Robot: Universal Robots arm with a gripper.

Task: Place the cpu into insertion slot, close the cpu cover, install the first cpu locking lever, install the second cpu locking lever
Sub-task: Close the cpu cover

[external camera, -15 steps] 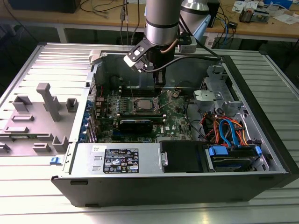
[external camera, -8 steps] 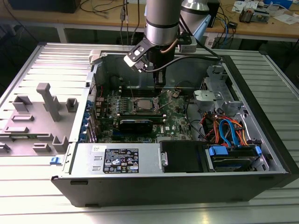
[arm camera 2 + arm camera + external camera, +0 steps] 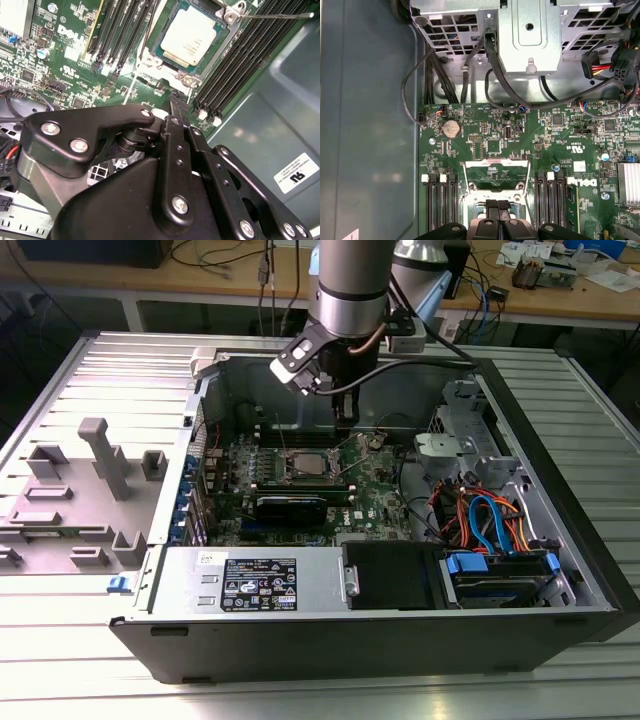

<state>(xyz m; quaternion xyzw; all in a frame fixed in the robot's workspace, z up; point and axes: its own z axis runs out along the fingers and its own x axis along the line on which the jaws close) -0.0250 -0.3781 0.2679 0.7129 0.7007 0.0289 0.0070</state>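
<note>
Cluttered workbenches line the back of the room, and on the slatted metal table (image 3: 60,640) an open computer case (image 3: 330,640) lies on its side. The gripper (image 3: 345,418) hangs inside it over the green motherboard (image 3: 385,495), fingers pinched together with nothing between them. Just past its tips the cpu (image 3: 192,35) already sits in the insertion slot (image 3: 175,64). In the first wrist view the cpu cover (image 3: 495,162) looks swung back, open, right ahead of the fingertips. So I judge that closing the cover is the step in hand. It calls for a light push on the plate's free edge, clear of the chip.
</note>
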